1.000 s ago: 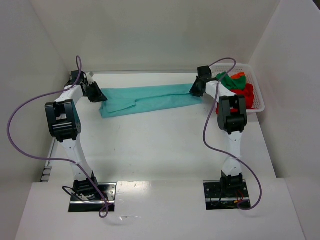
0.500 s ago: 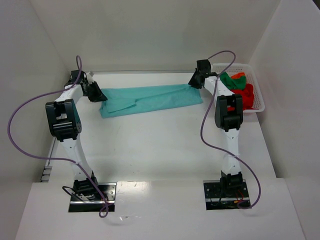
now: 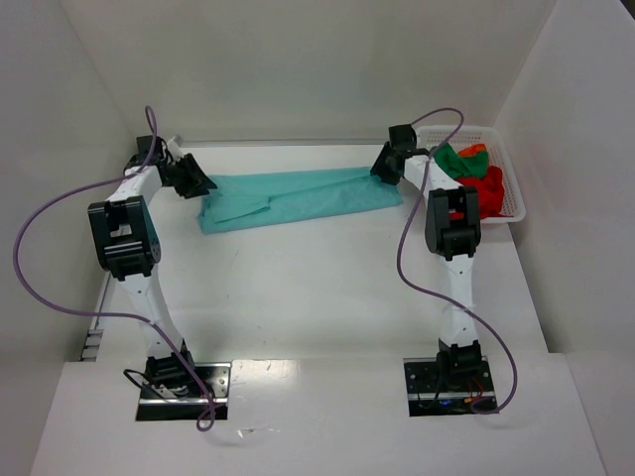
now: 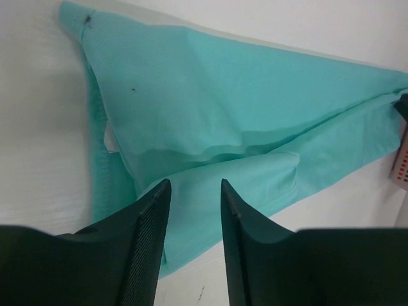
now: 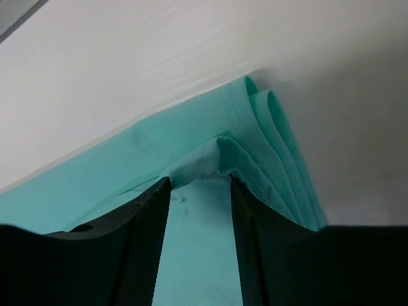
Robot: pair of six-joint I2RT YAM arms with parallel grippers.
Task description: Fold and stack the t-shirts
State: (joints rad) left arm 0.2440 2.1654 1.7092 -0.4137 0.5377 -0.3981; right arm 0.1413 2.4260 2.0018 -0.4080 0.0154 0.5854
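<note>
A teal t-shirt (image 3: 298,198), folded into a long strip, lies flat across the far part of the table. My left gripper (image 3: 201,185) is at its left end, open, with its jaws just above the cloth (image 4: 223,108) and nothing held (image 4: 194,185). My right gripper (image 3: 380,171) is at the shirt's right end, open (image 5: 199,182). It straddles the layered edge of the cloth (image 5: 127,172), which bunches up at the fingertips. Green (image 3: 456,159), red (image 3: 486,183) and orange (image 3: 474,149) shirts lie crumpled in the basket.
A white lattice basket (image 3: 511,169) stands at the far right, against the right wall. The back wall runs close behind the shirt. Purple cables loop from both arms over the table sides.
My right gripper has moved a little back, and the shirt's right end now lies flat past it. My left gripper has shifted slightly back and left.
</note>
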